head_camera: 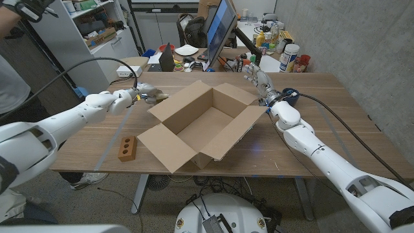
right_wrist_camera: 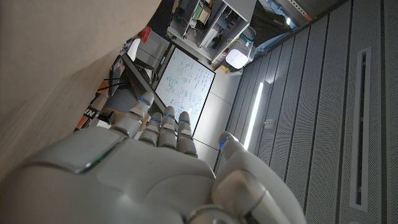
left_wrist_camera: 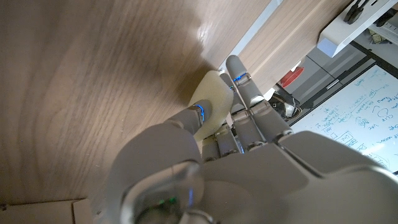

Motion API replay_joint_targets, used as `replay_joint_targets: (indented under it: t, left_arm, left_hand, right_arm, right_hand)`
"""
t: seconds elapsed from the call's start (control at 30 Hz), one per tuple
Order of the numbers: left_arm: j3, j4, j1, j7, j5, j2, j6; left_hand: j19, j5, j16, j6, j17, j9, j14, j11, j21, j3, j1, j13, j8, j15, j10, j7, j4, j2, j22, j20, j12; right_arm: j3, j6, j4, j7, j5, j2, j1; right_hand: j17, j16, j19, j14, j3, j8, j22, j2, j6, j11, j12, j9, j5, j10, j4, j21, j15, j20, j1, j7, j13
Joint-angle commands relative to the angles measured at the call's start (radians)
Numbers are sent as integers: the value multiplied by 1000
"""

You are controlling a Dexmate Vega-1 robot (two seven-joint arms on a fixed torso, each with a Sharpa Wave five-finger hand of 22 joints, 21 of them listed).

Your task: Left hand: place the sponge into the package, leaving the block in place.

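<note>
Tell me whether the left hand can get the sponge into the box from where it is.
Probably yes. The left hand already grips the sponge just beside the box, whose flaps are open upward, with nothing between them.

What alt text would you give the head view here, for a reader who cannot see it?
The left hand grips a pale sponge just left of an open cardboard box at the middle of a wooden table. The right hand stands open, holding nothing, at the box's far right corner. A brown block lies near the table's front left edge.
</note>
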Motion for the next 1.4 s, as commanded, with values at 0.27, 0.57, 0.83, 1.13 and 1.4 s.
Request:
replay_joint_targets:
  t: [0.27,0.57,0.83,1.13,1.4]
  left_arm:
    - [-128,-169,85,-46,-57,64,86]
    - [-189,-223,118,-43,-93,81,115]
    - [-254,-232,146,-58,-211,78,92]
    - [-293,-269,168,-30,-239,93,90]
    - [-338,-299,200,-38,-316,103,76]
  left_hand:
    - [14,-6,1,19,3,2,24,-49,15,14,16,0,-4,-165,70,2,4,-1,3,-37,-4]
    - [13,-7,0,26,3,2,29,-48,19,16,20,0,-6,-164,76,4,6,-2,3,-38,-6]
    - [13,-7,-1,30,4,2,34,-49,23,18,22,0,-9,-164,81,3,8,-2,3,-38,-7]
    - [14,-8,-2,33,5,3,39,-49,27,20,24,0,-12,-164,84,6,10,-2,3,-36,-9]
    - [14,-9,-3,37,5,3,41,-49,31,21,25,0,-15,-163,86,8,12,-2,3,-35,-12]
  right_arm:
    - [3,-9,-26,2,3,-11,-8]
    - [1,-15,-39,4,-3,-17,-7]
    - [0,-29,-39,-7,-9,-14,1]
    - [-9,-53,-12,0,-21,-14,36]
    - [-17,-85,18,11,-29,-16,77]
  right_hand:
    - [1,2,5,0,4,2,4,8,10,-4,-3,4,4,10,-5,-3,1,7,-6,0,6]
    - [1,2,5,0,5,1,4,9,9,-4,-3,4,4,9,-6,-3,0,6,-5,0,6]
    - [1,1,5,0,4,2,4,8,13,-6,-3,4,4,11,-7,-3,0,7,-5,-1,6]
    - [0,1,5,1,4,2,4,6,13,-5,-2,4,3,12,-9,-3,2,8,-4,-3,6]
    - [0,1,6,2,1,2,4,-1,12,-4,-2,4,3,13,-12,-2,5,11,-3,-4,6]
